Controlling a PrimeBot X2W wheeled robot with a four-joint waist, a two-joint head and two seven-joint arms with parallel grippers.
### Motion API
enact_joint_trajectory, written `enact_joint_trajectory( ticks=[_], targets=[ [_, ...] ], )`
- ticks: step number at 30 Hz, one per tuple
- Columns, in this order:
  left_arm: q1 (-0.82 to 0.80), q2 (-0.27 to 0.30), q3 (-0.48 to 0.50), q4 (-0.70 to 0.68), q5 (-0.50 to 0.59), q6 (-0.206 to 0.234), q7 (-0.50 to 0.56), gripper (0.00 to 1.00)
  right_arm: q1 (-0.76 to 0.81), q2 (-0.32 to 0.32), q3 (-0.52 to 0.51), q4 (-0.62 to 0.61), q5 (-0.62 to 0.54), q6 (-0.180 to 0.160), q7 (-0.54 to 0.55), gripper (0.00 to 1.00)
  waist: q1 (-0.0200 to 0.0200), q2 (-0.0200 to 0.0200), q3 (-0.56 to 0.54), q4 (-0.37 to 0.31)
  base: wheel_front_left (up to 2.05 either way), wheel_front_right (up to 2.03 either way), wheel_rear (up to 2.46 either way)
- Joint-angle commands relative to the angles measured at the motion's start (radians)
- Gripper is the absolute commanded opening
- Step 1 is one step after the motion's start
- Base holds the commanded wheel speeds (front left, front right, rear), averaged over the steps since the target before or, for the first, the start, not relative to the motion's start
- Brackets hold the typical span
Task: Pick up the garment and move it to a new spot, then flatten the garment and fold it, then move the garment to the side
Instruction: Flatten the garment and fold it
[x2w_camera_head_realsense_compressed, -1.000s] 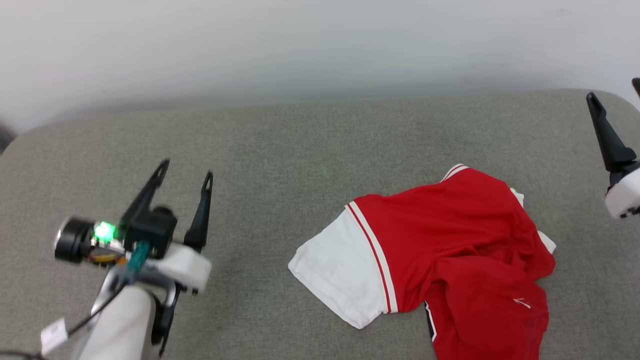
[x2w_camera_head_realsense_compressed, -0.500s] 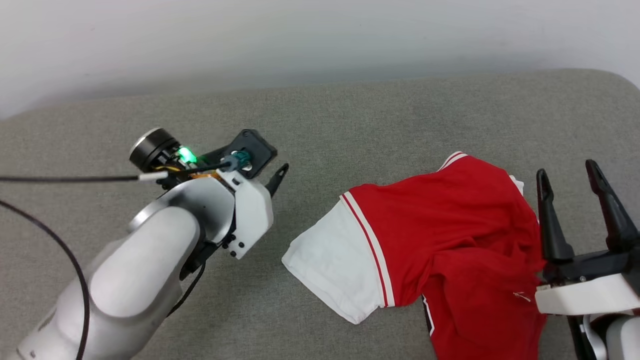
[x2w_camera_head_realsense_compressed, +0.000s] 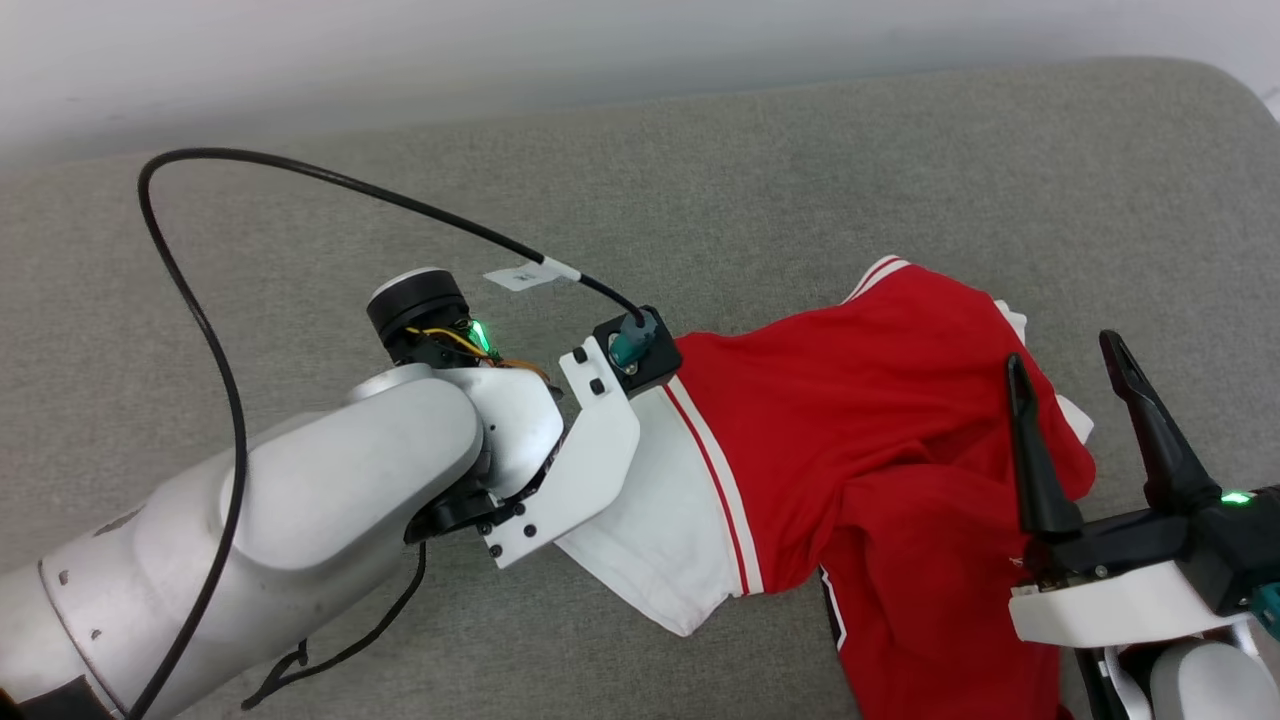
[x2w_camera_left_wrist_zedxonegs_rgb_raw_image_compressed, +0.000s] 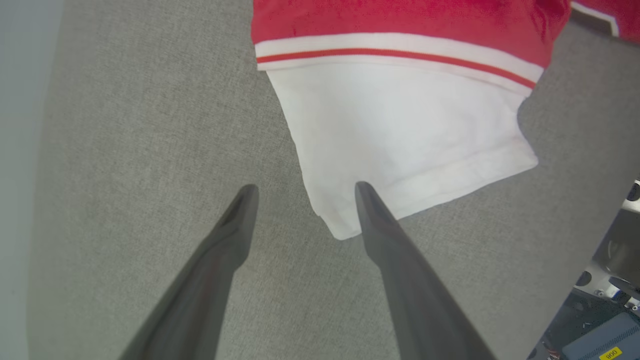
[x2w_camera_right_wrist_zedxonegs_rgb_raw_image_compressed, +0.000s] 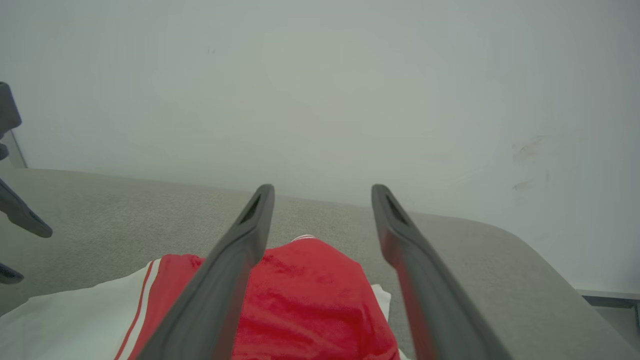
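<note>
The garment (x2w_camera_head_realsense_compressed: 850, 430), a red jersey with a white sleeve (x2w_camera_head_realsense_compressed: 680, 530) and red-white trim, lies crumpled on the grey padded surface at centre right. In the left wrist view my left gripper (x2w_camera_left_wrist_zedxonegs_rgb_raw_image_compressed: 306, 189) is open just above the white sleeve (x2w_camera_left_wrist_zedxonegs_rgb_raw_image_compressed: 400, 125), with one fingertip (x2w_camera_left_wrist_zedxonegs_rgb_raw_image_compressed: 365, 192) over the sleeve's corner and the other over bare padding. In the head view my left wrist (x2w_camera_head_realsense_compressed: 590, 440) covers those fingers. My right gripper (x2w_camera_head_realsense_compressed: 1062, 355) is open above the garment's right side. In the right wrist view the right gripper (x2w_camera_right_wrist_zedxonegs_rgb_raw_image_compressed: 322, 189) has the garment (x2w_camera_right_wrist_zedxonegs_rgb_raw_image_compressed: 310, 285) below it.
The grey padded surface (x2w_camera_head_realsense_compressed: 300, 230) ends at a pale wall (x2w_camera_right_wrist_zedxonegs_rgb_raw_image_compressed: 320, 90) behind and has a rounded corner at the far right (x2w_camera_head_realsense_compressed: 1220, 90). A black cable (x2w_camera_head_realsense_compressed: 200, 300) loops over the left arm. Part of the robot's base (x2w_camera_left_wrist_zedxonegs_rgb_raw_image_compressed: 610, 300) shows low in the left wrist view.
The head camera has shifted. My left arm has swung right and turned down to the white sleeve. My right gripper has come in from the right edge to above the garment. Both stay open.
</note>
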Motion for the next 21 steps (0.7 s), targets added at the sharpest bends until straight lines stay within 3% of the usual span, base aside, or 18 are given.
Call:
enact_joint_trajectory(
  ticks=[1,5,20,21],
  targets=[
    [-0.012,0.0,-0.006,-0.007,-0.004,0.001,0.028,1.0,-0.017,0.006,0.01,0.0,0.0,-0.001,-0.002,1.0,0.0,-0.0001,0.028,-0.021,0.0,0.0,0.0],
    [0.015,0.007,-0.008,-0.039,0.022,0.001,0.136,1.0,-0.047,0.008,0.032,0.0,-0.007,-0.001,-0.002,1.0,0.0,-0.0001,0.073,-0.044,0.0,0.0,0.0],
    [0.108,0.051,-0.023,-0.073,0.093,0.0,0.263,1.0,-0.123,0.011,0.055,0.005,-0.014,-0.001,-0.002,1.0,0.0,-0.0001,0.176,-0.071,0.0,0.0,0.0],
    [0.111,0.053,-0.024,-0.078,0.094,0.0,0.269,0.73,-0.127,0.01,0.057,0.007,-0.015,-0.001,-0.002,1.0,0.0,-0.0001,0.176,-0.069,0.0,0.0,0.0]
  ],
)
